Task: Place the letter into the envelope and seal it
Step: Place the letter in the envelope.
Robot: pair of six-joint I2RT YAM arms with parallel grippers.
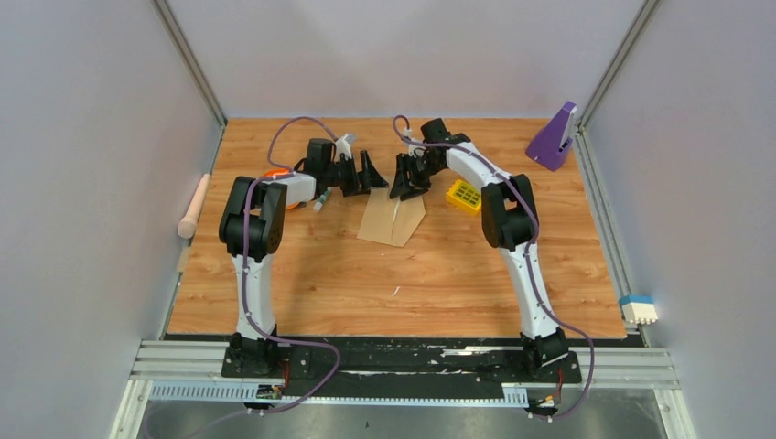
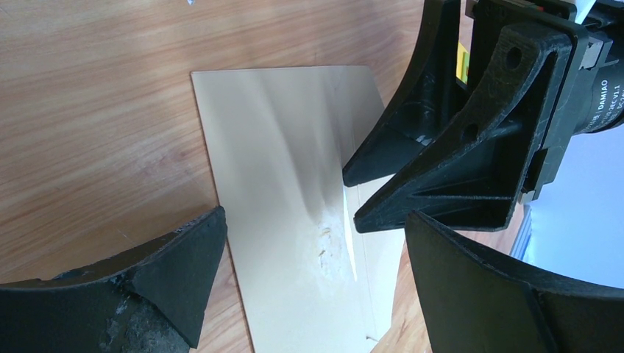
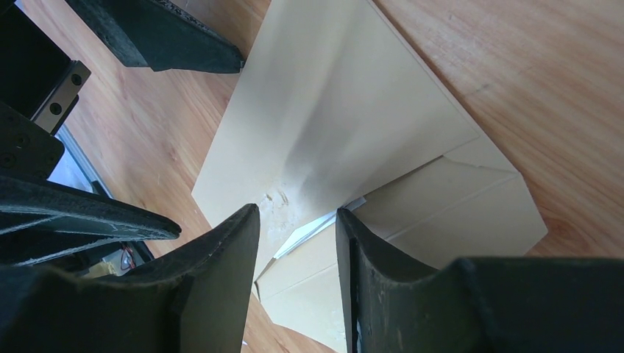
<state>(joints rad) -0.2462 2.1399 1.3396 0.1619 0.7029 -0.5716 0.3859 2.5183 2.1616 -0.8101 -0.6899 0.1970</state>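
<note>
Envelope (image 1: 389, 224): flat on the counter (image 1: 366, 293), far middle, between both arms.
Long side: I see it run far to near, a bit slanted; the pointed side faces right.
Letter (image 3: 316, 226): only a thin white edge shows.
Left jaws: wide apart, above the envelope.
Right jaws: partly apart, tips at it.

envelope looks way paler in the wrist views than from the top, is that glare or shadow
Left wrist: the envelope is washed out to cream, a soft grey shadow streaking down its middle; right wrist: same pale cast and shadow, the right gripper slightly blurred; top external: even light, envelope tan, no glare.
</note>
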